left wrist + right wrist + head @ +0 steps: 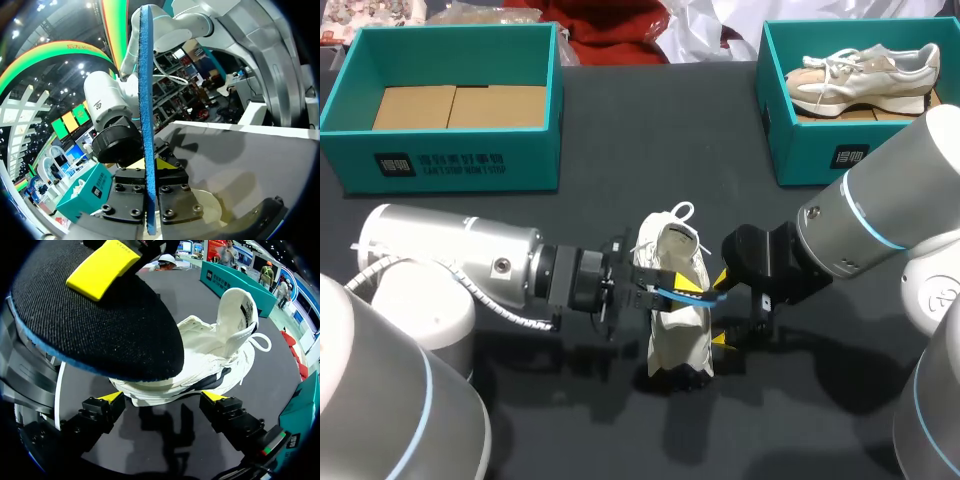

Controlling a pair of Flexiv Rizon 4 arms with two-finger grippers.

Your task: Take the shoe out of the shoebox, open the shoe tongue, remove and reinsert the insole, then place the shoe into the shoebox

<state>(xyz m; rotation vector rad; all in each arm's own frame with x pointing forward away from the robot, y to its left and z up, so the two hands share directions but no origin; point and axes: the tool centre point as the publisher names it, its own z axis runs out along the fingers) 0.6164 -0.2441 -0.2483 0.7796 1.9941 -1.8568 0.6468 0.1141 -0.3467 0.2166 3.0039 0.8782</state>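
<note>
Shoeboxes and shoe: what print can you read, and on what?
Left shoebox front: white logo and dark print, too blurred to read.
Right shoebox front: white logo, unreadable.
Shoe tongue tag: dark print, too small to read.
Fingertip of left gripper on insole: faint raised letters, unreadable.

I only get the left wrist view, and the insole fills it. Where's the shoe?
Observer: The shoe is on the table, between the two grippers, below the insole that the left gripper holds.
Operator: Has the right gripper got it?
Observer: No. The right gripper is open, its tips spread by the sole, not clamping.
Operator: Tongue open?
Observer: Yes, the tongue stands up off the opening.
</note>
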